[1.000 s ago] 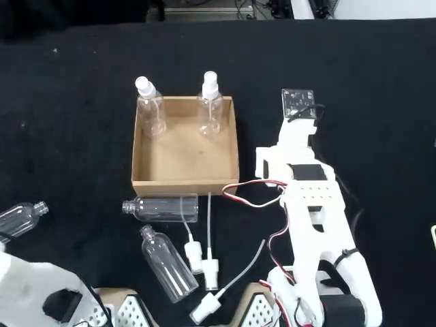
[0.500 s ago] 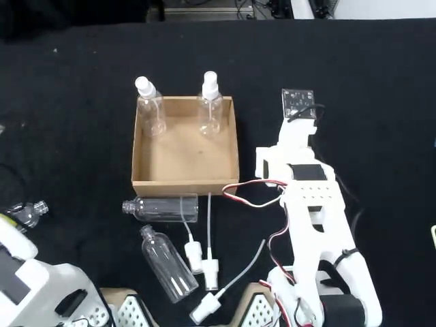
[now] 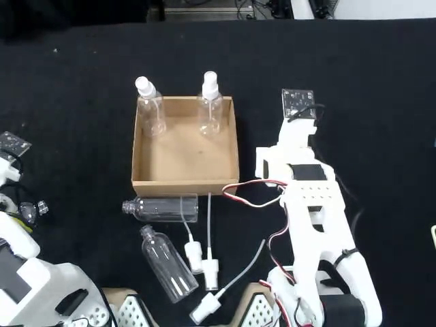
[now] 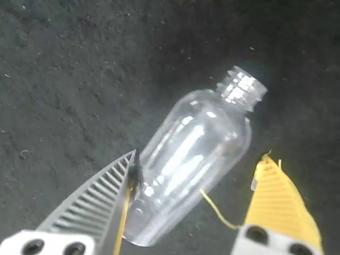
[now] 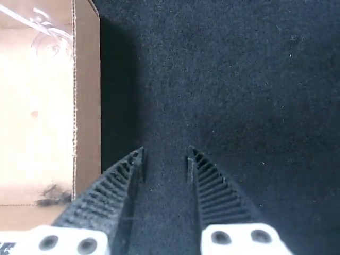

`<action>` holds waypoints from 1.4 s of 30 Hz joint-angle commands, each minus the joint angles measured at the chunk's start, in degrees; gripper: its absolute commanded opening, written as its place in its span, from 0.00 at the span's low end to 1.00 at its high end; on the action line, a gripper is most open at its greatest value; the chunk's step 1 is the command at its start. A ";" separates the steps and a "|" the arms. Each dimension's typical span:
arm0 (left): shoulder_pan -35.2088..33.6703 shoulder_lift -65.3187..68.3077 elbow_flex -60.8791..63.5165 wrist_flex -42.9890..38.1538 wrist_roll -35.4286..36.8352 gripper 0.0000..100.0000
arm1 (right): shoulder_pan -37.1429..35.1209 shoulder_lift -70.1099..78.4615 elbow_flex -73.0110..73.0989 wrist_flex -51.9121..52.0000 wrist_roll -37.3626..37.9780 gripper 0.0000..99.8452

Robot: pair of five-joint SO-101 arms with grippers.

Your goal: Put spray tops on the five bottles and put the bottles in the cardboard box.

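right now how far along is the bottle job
Done: two capped clear plastic bottles stand in the brown cardboard box. In hand: the open left gripper straddles a third, uncapped bottle. Left: two more bare bottles and three loose white spray tops lying before the box.

1. The cardboard box (image 3: 185, 184) is brown, shallow and open-topped. It sits just beside the right claw (image 5: 166, 154), with one wall running along a finger's side.
2. Two clear bottles with white tops stand upright inside the box. The first topped bottle (image 3: 211, 107) is in a corner nearer the right claw, and the second topped bottle (image 3: 151, 109) is in the corner farther from it.
3. A bare bottle (image 4: 204, 130) is clear, with an open threaded neck. It lies on the worktop (image 3: 354, 68) between the parted fingers of the left claw (image 4: 199, 159), neck pointing away from the claw.
4. Two more uncapped bottles lie outside the box, well apart from both claws. The level bottle (image 3: 160, 208) runs along the box wall, and the slanted bottle (image 3: 168, 264) is just beside it.
5. Three white spray tops (image 3: 203, 262) with thin tubes lie loose next to the slanted bottle.
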State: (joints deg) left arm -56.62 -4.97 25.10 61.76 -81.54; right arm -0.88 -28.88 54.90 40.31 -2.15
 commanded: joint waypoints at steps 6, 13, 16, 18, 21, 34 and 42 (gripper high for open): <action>-0.04 -0.35 3.91 -9.49 5.27 0.33 | 1.32 -2.95 -0.22 -1.76 0.53 0.09; 0.40 5.10 1.54 -12.13 16.00 0.32 | 1.32 -2.95 -0.22 -1.76 0.53 0.09; 0.04 5.27 -0.40 -10.73 21.19 0.32 | 1.32 -2.95 -0.22 -1.76 0.53 0.09; -0.04 5.10 -1.89 -8.88 25.76 0.32 | 1.32 -2.95 -0.22 -1.76 0.53 0.09; 0.22 5.27 -3.82 -3.96 34.11 0.32 | 1.32 -2.95 -0.22 -1.76 0.53 0.09; 0.40 5.19 -5.67 1.05 49.41 0.32 | 1.32 -2.95 -0.22 -1.76 0.53 0.09; 0.66 5.19 -6.64 1.05 24.70 0.32 | 1.32 -2.95 -0.22 -1.76 0.53 0.09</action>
State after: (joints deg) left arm -56.88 1.27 21.85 62.73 -46.90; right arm -0.88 -28.88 54.90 40.31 -2.15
